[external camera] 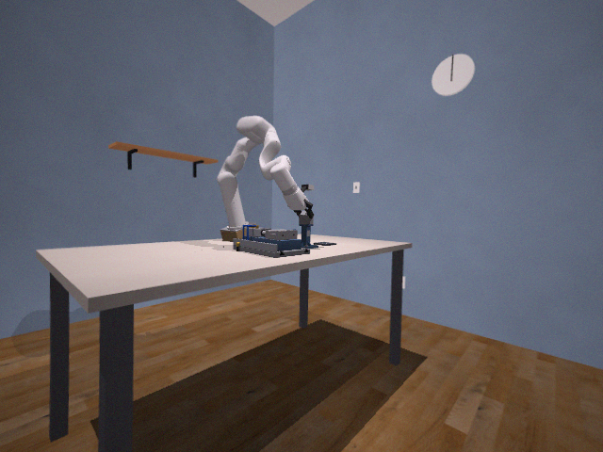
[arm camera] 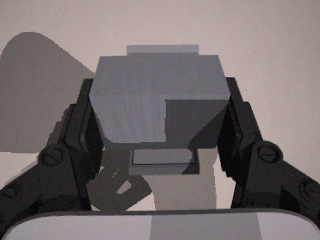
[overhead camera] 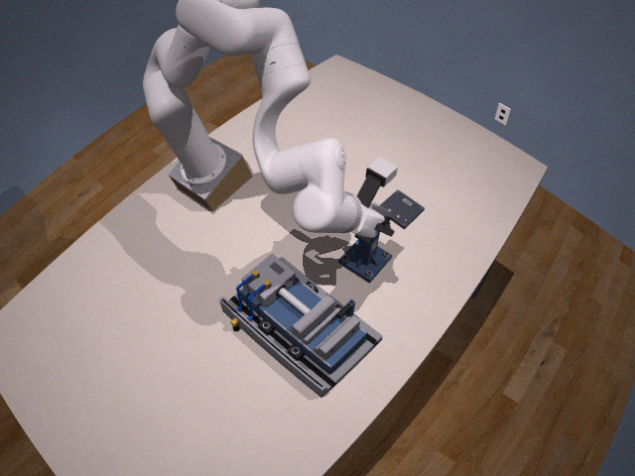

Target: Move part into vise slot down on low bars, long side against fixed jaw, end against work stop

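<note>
The part [arm camera: 130,117], a grey block, shows large in the wrist view, on its rest. My gripper [arm camera: 159,98] [overhead camera: 385,228] [external camera: 305,213] is shut on it, with a dark finger against each end. Small grey ledges of the V-block [arm camera: 164,169] stick out beyond and below the part; its blue stand [overhead camera: 365,262] [external camera: 305,235] carries it. I cannot make out the milled slot. The dark infeed plate [overhead camera: 402,208] [external camera: 324,243] bears no block. The vise [overhead camera: 295,325] [external camera: 277,242] is open, with no part between the moving jaw [overhead camera: 314,313] and fixed jaw [overhead camera: 338,338].
The work stop [overhead camera: 344,309] points in between the jaws at the end nearer the stand. The air cylinder's rod [overhead camera: 293,299] runs to the moving jaw. Blue hoses [overhead camera: 249,302] stand up at the vise's cylinder end. The infeed plate lies beyond the stand.
</note>
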